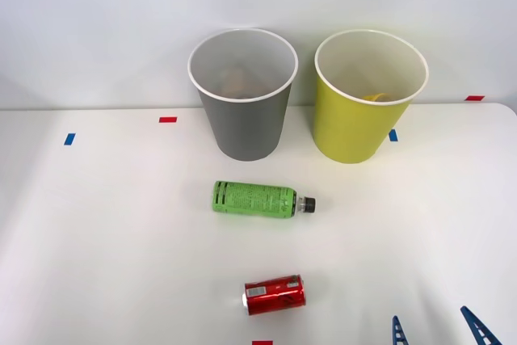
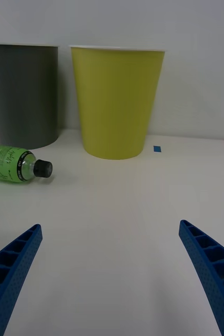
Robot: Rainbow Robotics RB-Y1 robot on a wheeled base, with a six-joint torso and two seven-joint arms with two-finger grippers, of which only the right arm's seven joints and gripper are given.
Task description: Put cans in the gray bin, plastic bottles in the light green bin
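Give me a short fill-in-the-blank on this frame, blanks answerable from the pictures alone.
1. The green bottle lies on its ____ on the table.
2. The red can lies nearer the robot than the ____.
3. The gray bin stands to the robot's ____ of the light green bin.
4. The right gripper is ____, holding nothing.

Missing words: side; bottle; left; open

Lab: tape-marked white table [image 1: 97, 240]
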